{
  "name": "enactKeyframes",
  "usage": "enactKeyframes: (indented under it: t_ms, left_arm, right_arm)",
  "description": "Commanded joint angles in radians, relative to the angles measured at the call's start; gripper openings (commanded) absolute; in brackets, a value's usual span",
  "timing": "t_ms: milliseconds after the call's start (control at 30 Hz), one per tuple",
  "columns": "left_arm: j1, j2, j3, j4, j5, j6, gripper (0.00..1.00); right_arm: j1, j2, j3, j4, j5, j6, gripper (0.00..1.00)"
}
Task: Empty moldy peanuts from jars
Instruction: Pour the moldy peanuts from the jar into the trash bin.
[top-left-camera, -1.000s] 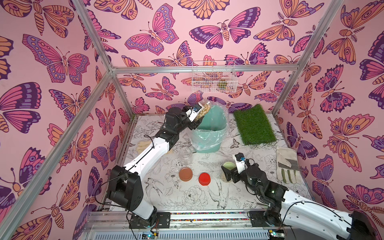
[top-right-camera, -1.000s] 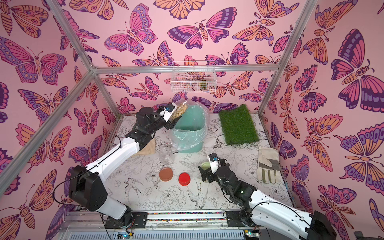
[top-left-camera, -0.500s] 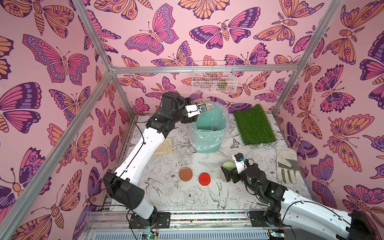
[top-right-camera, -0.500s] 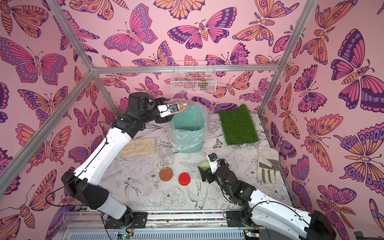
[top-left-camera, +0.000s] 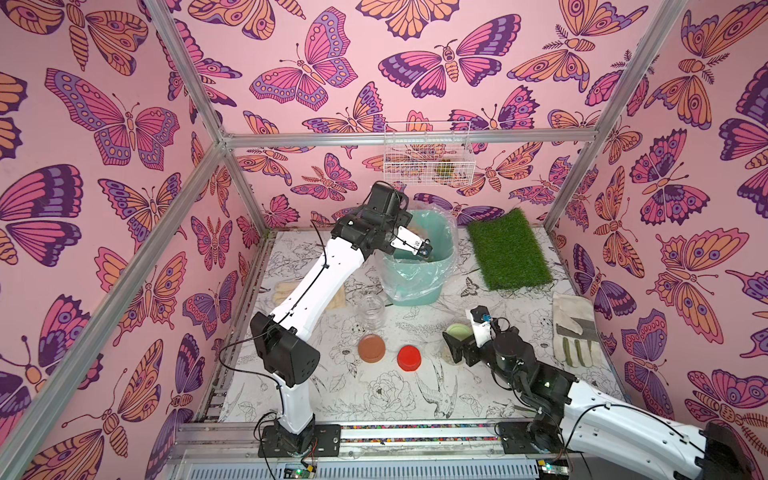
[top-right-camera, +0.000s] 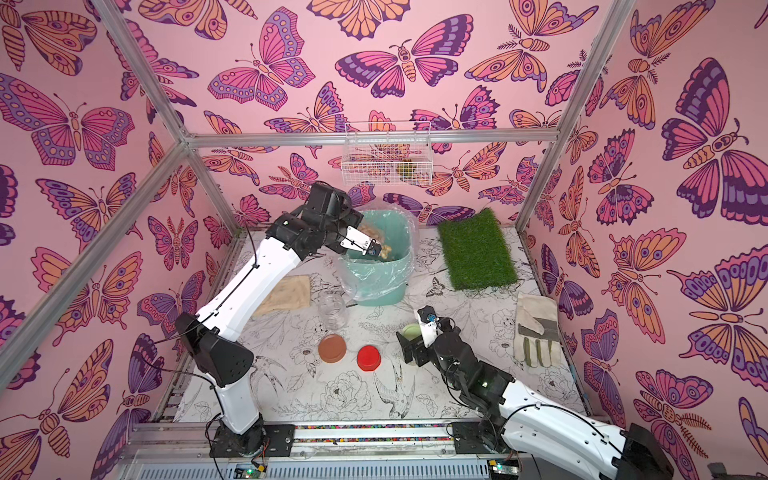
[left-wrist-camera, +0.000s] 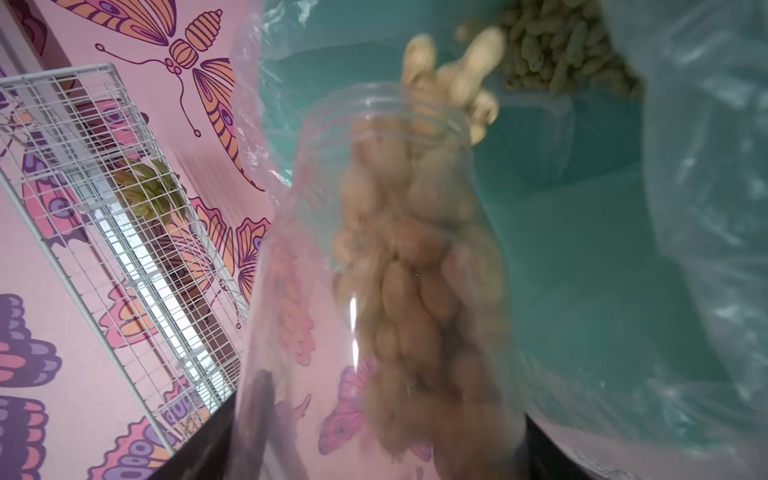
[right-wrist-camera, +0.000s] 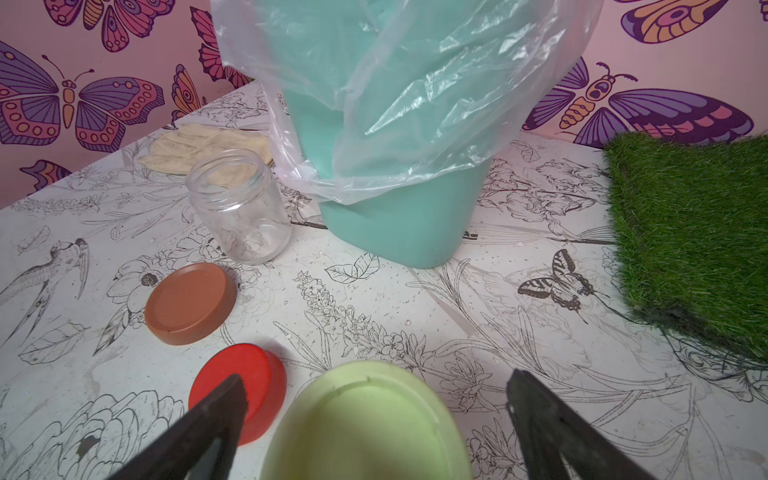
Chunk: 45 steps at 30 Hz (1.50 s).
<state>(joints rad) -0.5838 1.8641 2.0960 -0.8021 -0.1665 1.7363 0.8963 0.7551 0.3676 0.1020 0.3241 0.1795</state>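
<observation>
The left gripper (top-right-camera: 374, 248) reaches over the rim of the mint-green bin (top-left-camera: 415, 286) with its jaws clamped on a clear jar (left-wrist-camera: 374, 249), which is tipped mouth-down into the bin's opening. Moldy peanuts (left-wrist-camera: 415, 291) fill much of this held jar. A few are spilling out of its mouth, and a heap of them already lies at the bottom of the bin. A clear plastic liner (right-wrist-camera: 415, 104) drapes over the bin's rim and down its outer wall.

Just beside the bin, on the side facing the robot bases, an empty jar (right-wrist-camera: 239, 208) stands upright without a lid. Further from the bin on that same side, a brown lid (right-wrist-camera: 189, 303) and a red lid (right-wrist-camera: 237, 382) lie flat on the table, near each other but apart.

The right gripper (right-wrist-camera: 376, 378) sits low over a pale green lid (top-left-camera: 458, 331), on the same side of the bin as the red lid. Its jaws stand wide apart either side of the lid, and a gap shows on both sides. What the lid sits on is hidden.

An artificial grass mat (top-left-camera: 509, 249) lies next to the bin, and a beige glove (top-right-camera: 286, 295) lies on the bin's opposite side
</observation>
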Motion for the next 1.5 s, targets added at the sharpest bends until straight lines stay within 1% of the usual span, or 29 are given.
enactKeyframes:
  t_ms: [0, 500, 567, 600, 767, 833, 967, 1100, 1233, 1300, 1367, 1467]
  left_arm:
    - [-0.017, -0.012, 0.044, 0.001, -0.077, 0.105, 0.00]
    - [-0.026, -0.020, 0.019, 0.016, -0.081, 0.100, 0.00]
    - [-0.025, -0.025, 0.013, 0.036, -0.063, 0.061, 0.00]
    - [-0.021, -0.029, 0.015, 0.043, -0.043, 0.020, 0.00]
    - [0.016, -0.067, 0.016, 0.050, 0.117, -0.253, 0.00]
    - [0.035, -0.097, -0.008, 0.057, 0.177, -0.345, 0.00]
    - [0.073, -0.166, -0.098, 0.110, 0.277, -0.483, 0.00]
    - [0.109, -0.250, -0.224, 0.178, 0.372, -0.590, 0.00]
    - [0.142, -0.350, -0.366, 0.260, 0.475, -0.678, 0.00]
    - [0.163, -0.396, -0.428, 0.297, 0.530, -0.732, 0.00]
    - [0.179, -0.438, -0.492, 0.331, 0.584, -0.762, 0.00]
    - [0.188, -0.490, -0.579, 0.361, 0.645, -0.774, 0.00]
  right_arm:
    - [-0.011, -0.004, -0.012, 0.001, 0.012, 0.002, 0.99]
    - [-0.013, -0.005, -0.007, 0.005, 0.010, 0.007, 0.99]
    - [-0.013, -0.004, -0.001, 0.002, 0.010, 0.010, 0.99]
    - [-0.013, -0.006, 0.007, -0.003, 0.008, 0.011, 0.99]
    - [-0.018, -0.020, 0.079, -0.055, 0.003, 0.021, 0.99]
    - [-0.036, -0.024, 0.114, -0.064, -0.030, 0.030, 0.99]
    - [-0.080, -0.034, 0.180, -0.086, -0.125, 0.062, 0.99]
    - [-0.174, -0.045, 0.233, -0.070, -0.308, 0.137, 1.00]
    - [-0.294, -0.034, 0.286, -0.038, -0.494, 0.246, 1.00]
    - [-0.339, -0.010, 0.324, -0.040, -0.573, 0.278, 1.00]
    - [-0.371, 0.026, 0.375, -0.051, -0.639, 0.304, 0.99]
    - [-0.402, 0.099, 0.465, -0.083, -0.726, 0.343, 0.98]
